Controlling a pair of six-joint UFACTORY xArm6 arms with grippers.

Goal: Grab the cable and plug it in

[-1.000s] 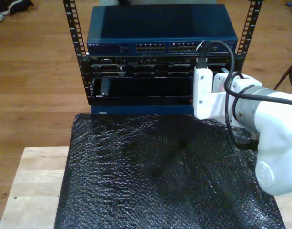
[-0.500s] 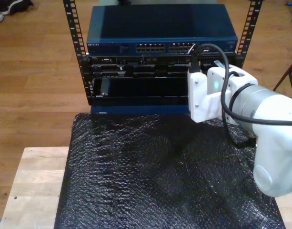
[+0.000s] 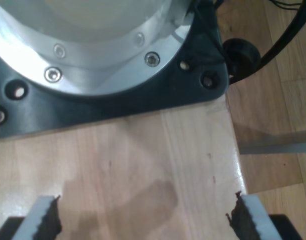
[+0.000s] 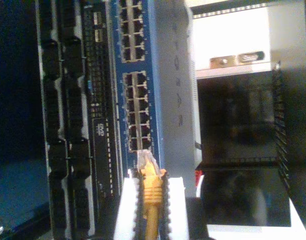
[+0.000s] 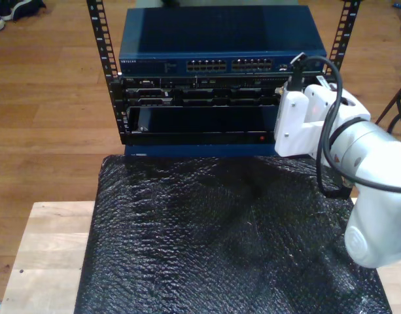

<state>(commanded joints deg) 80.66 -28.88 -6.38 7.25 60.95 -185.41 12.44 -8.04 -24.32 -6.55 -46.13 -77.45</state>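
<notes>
Wooden floor surrounds the setup in the exterior view; a pale wooden table (image 5: pixel 46 252) occupies the lower part of the frame, mostly covered by a black textured sheet (image 5: pixel 220 235). Behind it, in the upper middle, stands a black rack (image 5: pixel 105 72) carrying a blue network switch (image 5: pixel 220 39) with two blocks of ports across its front, and darker units stacked beneath.

My second gripper (image 4: pixel 152 187): the white fingers (image 4: pixel 125 205) are closed narrowly on the cable (image 4: pixel 152 192), pinching the yellow-orange boot just behind the clear plug (image 4: pixel 145 161). The plug tip points at the switch's port rows and sits just beside the end ports of one block; whether it touches or has entered a port cannot be told. The cable runs back between the fingers and out of the frame's lower edge.

In the exterior view, the white arm (image 5: pixel 364 170) carrying that gripper reaches in from the right of the frame, its white wrist block at the right end of the switch's front, upper right of the frame. A thick black cable (image 5: pixel 328 124) loops over the wrist. The yellow cable itself cannot be made out there.

My first gripper (image 3: pixel 145 220): fingers spread wide, nothing between them. Below them lies bare pale wood; at the top of the frame sits a round metal arm base (image 3: pixel 93 40) on a black bolted plate (image 3: pixel 118 100).
</notes>
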